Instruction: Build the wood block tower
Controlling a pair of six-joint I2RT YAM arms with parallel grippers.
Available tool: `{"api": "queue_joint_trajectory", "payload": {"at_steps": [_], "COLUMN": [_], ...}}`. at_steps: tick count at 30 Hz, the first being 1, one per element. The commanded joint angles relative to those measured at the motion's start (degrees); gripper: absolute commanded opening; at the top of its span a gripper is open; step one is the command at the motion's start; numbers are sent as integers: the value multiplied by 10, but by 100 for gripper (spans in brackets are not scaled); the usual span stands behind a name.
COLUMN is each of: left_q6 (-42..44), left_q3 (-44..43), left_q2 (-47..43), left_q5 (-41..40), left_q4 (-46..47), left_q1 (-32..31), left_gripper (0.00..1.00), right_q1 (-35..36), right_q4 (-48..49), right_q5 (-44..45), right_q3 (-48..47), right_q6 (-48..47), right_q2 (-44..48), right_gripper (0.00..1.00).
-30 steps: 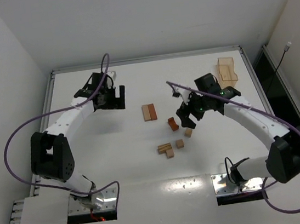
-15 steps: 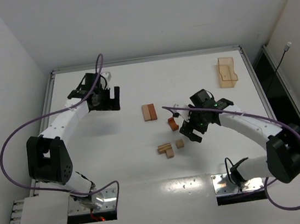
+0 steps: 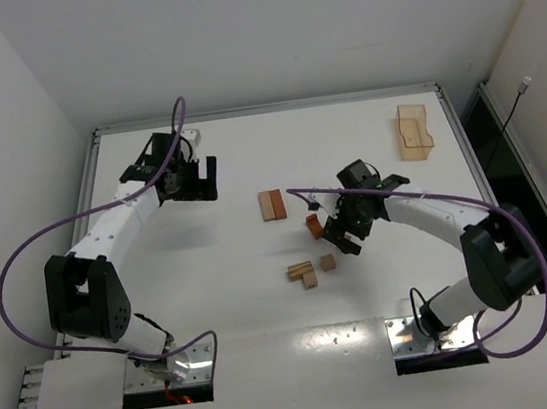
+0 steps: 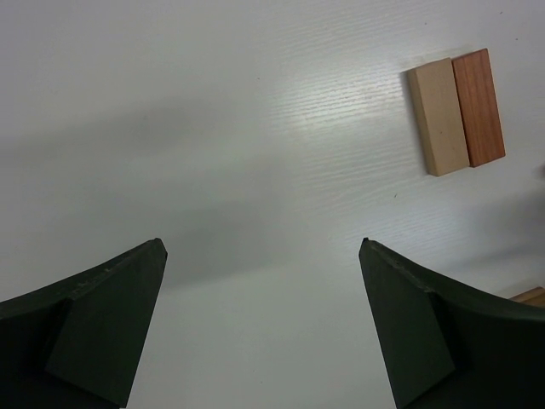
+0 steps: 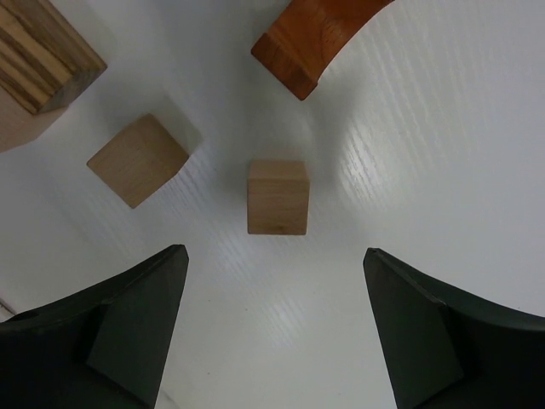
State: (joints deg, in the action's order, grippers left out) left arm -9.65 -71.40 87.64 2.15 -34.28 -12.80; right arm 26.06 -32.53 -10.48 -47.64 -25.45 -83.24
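Seven wood blocks [image 3: 328, 262] lie loose around the middle of the worktop [image 3: 222, 272], if the striped block [image 5: 38, 51] and the tan piece [image 3: 310, 280] touching it are two things and not one; the overhead view is too small to settle that. One small cube [image 5: 277, 196] is hidden overhead beneath the right gripper [image 5: 274, 256] and shows only in that wrist view, on the worktop between the widely spread fingers and touched by neither. The striped block is cut off there by the top left corner, and the reddish curved piece [image 5: 319, 38] by the top edge. In the left wrist view a sliver of wood [image 4: 532, 296] is cut off at the right edge, too little to name. Counted: two bars, a tan bar [image 4: 437, 117] and a reddish bar [image 4: 478, 107], touching side by side; two plain cubes, the second cube [image 5: 136, 160] near the first; one reddish curved piece; one striped block; one tan piece. One tray [image 3: 413, 132] sits near the far right corner, well apart from the blocks. Two grippers: the left gripper [image 4: 263, 247] hangs over bare worktop toward the far left corner, spread wide and empty, and the right is likewise released, gripping nothing.
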Motion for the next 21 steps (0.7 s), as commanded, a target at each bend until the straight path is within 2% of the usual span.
{"api": "queue_joint_trajectory", "payload": {"at_steps": [1, 7, 14, 21], "left_q6": [2, 2, 2, 2], "left_q3": [-20, -30, -36, -41], "left_q2": [-2, 10, 22, 32], "left_q5": [2, 2, 2, 2], "left_q4": [5, 5, 0, 0], "left_q1": [7, 7, 12, 23], "left_gripper": [96, 96, 96, 96], "right_q1": [0, 0, 0, 0], "right_q4": [29, 29, 29, 18], "right_q5": [-2, 3, 8, 13], "right_q3": [-33, -54, -71, -76], "right_q6": [14, 14, 19, 14], "right_q2": [-17, -58, -94, -106], "right_gripper": [80, 78, 65, 56]}}
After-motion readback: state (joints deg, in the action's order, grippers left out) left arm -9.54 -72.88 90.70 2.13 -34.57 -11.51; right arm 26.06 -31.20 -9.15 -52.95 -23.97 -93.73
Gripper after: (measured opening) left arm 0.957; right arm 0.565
